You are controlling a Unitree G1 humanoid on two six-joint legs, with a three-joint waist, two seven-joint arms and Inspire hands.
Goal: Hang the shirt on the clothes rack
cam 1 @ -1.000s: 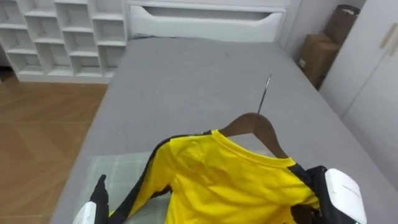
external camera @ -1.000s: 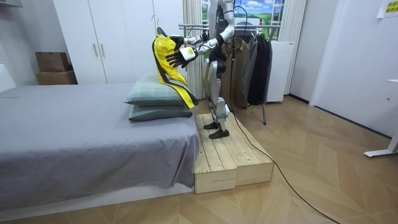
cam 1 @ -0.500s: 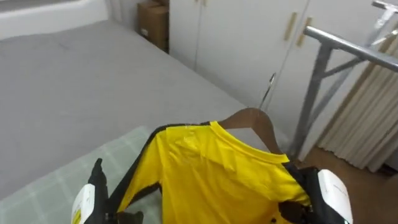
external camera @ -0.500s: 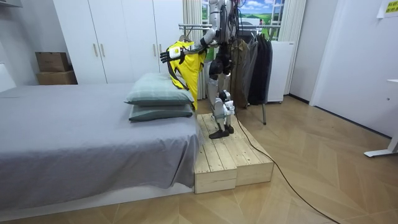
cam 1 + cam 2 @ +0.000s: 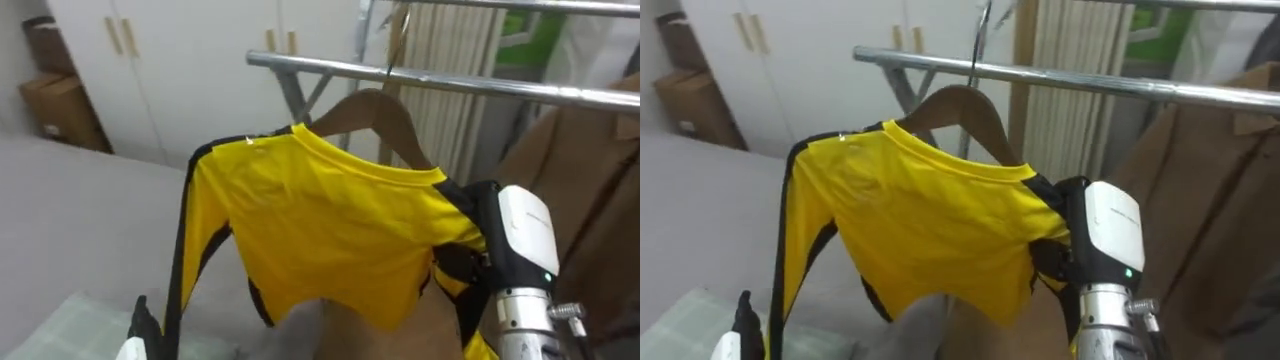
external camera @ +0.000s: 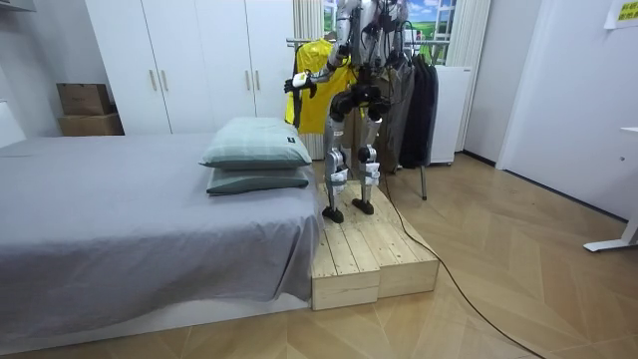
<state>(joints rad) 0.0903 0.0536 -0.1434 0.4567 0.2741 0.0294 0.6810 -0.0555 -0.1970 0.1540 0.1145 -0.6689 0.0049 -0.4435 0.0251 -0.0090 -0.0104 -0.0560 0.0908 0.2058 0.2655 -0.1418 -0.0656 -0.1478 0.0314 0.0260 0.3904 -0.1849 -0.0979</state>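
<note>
- Robot stands on a wooden platform (image 6: 364, 254) at the side of the bed (image 6: 120, 219), facing a clothes rack. Two pillows (image 6: 254, 145) are stacked on the bed just beside the platform.
- Rack: a metal rail (image 5: 480, 86) runs across just behind the shirt. A 2nd, higher rail (image 5: 520, 5) sits at the top edge, partly cut off by the frame.
- A brown coat (image 5: 580, 170) hangs on the robot's right, close to the right hand (image 5: 520, 235).
- Room view: dark coats (image 6: 414, 95) hang further along the rack, w/ a white cabinet (image 6: 451, 105) beyond them.
- Behind the rack is a pale pleated panel (image 5: 450, 45). To the robot's left are a white wardrobe (image 5: 170, 60) & cardboard boxes (image 5: 45, 95).
- The yellow shirt (image 5: 330, 220), w/ black side trim, sits on a wooden hanger (image 5: 375, 108). It's held up in the air in front of the lower rail, approx at rail height.
- The hanger's wire hook (image 5: 397, 40) crosses the rail in the eye views. Can't tell if it touches or sits over the rail. The hook's top runs to the frame edge.
- Right hand is at the shirt's right shoulder end, dark fingers curled into the cloth there. The hanger arm beneath is hidden by shirt & hand.
- Left hand (image 5: 145, 325) is low in the lower-left corner beside the black sleeve edge, mostly cut off. It's open, not gripping anything.
- The shirt's bottom hem is in view above the frame bottom in the eye views.
</note>
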